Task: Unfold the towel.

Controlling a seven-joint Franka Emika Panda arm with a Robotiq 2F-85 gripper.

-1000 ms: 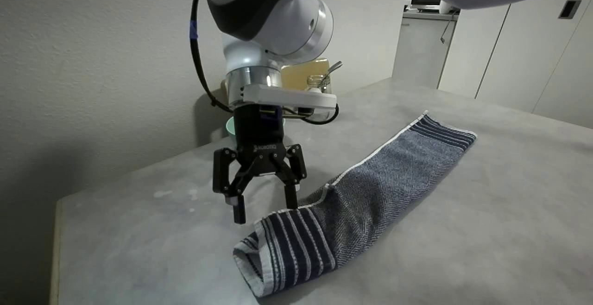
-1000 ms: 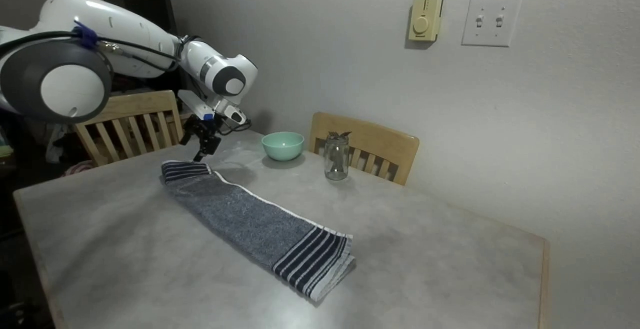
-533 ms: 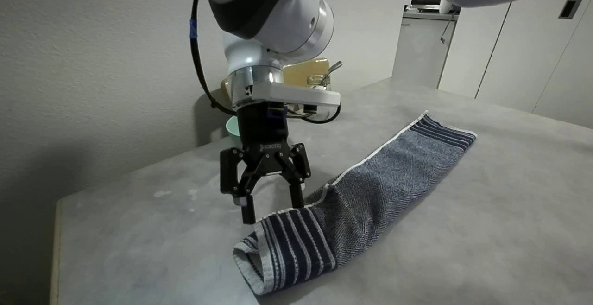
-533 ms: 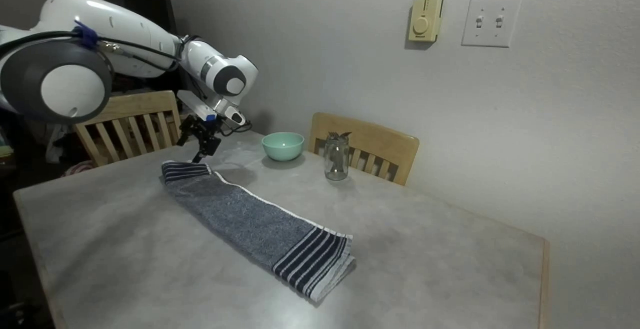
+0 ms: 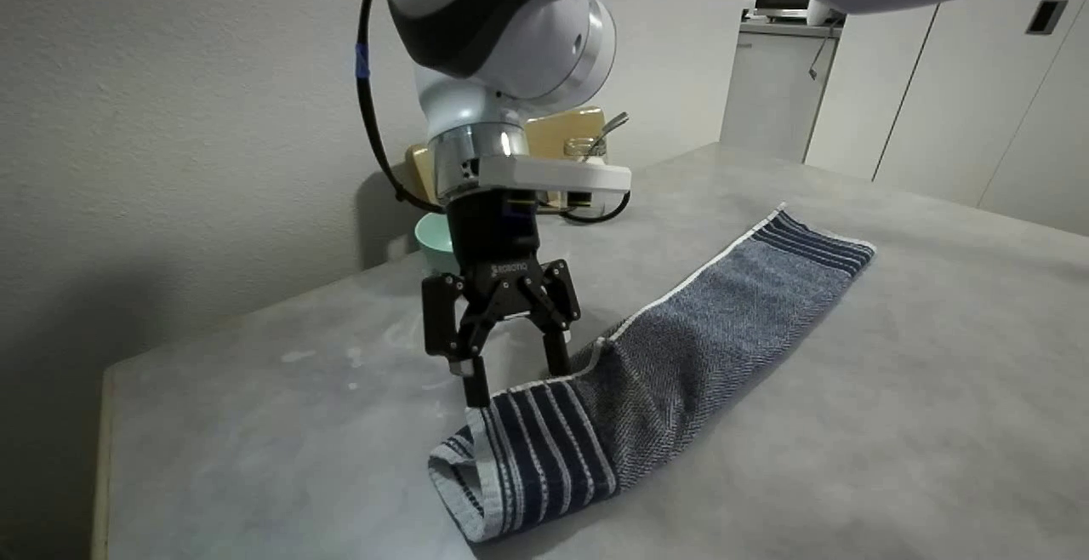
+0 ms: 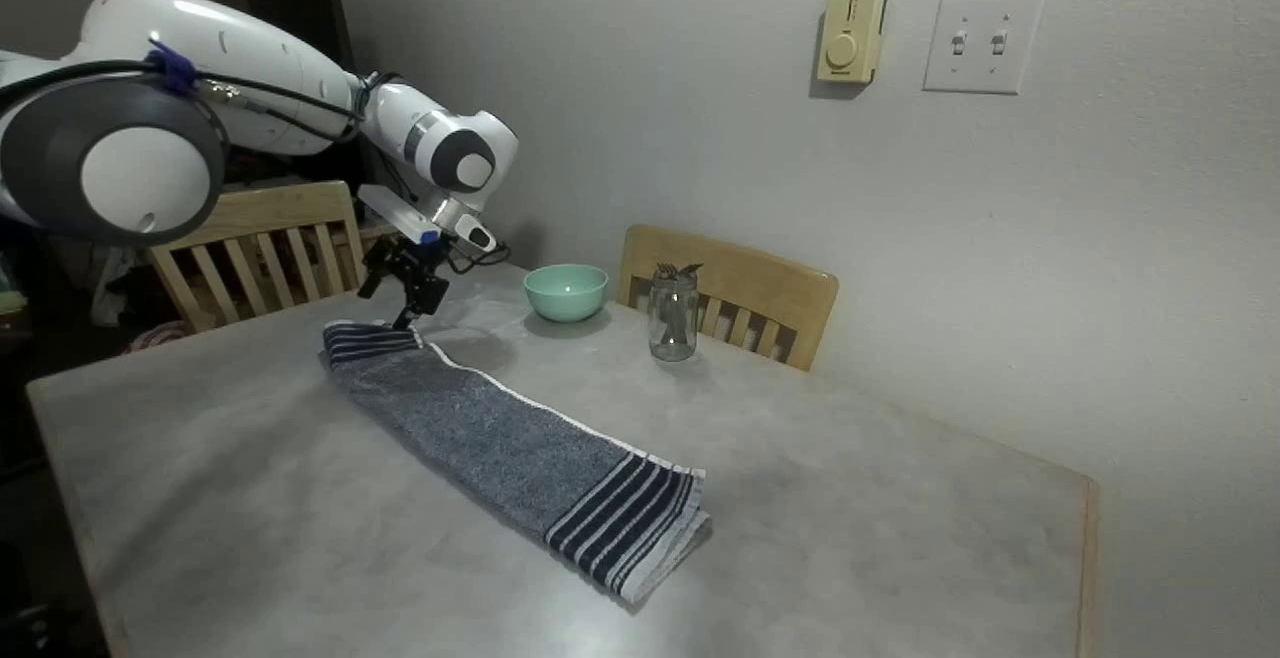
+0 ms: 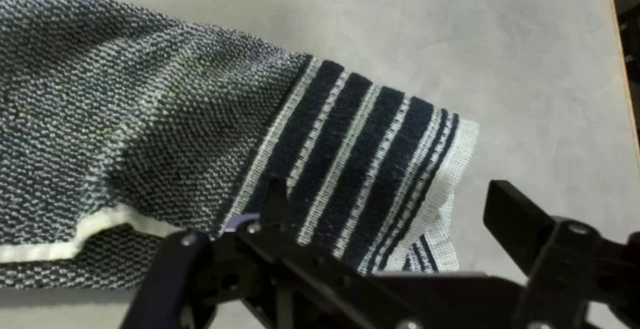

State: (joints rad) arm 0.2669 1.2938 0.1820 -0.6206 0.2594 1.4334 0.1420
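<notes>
The blue-grey towel lies as a long folded strip on the table in both exterior views (image 5: 715,313) (image 6: 490,428). Dark striped bands with pale lines mark both ends. The end near my gripper is raised, with an open fold between its layers. My gripper (image 5: 517,385) points down with its fingers wide apart at the upper long edge of this end; it also shows in an exterior view (image 6: 385,306). In the wrist view the open gripper (image 7: 387,189) has one finger over the stripes of the towel (image 7: 165,119) and the other beyond its white end hem. Contact is unclear.
A teal bowl (image 6: 566,292) and a glass jar with cutlery (image 6: 673,313) stand near the wall side of the grey table (image 6: 850,538). Wooden chairs (image 6: 740,278) stand at the table edges. The table's corner edge (image 5: 105,458) is left of the towel's raised end.
My gripper has moved a little sideways, toward and over the towel's raised striped end, with its fingers still apart. The towel has not visibly moved.
</notes>
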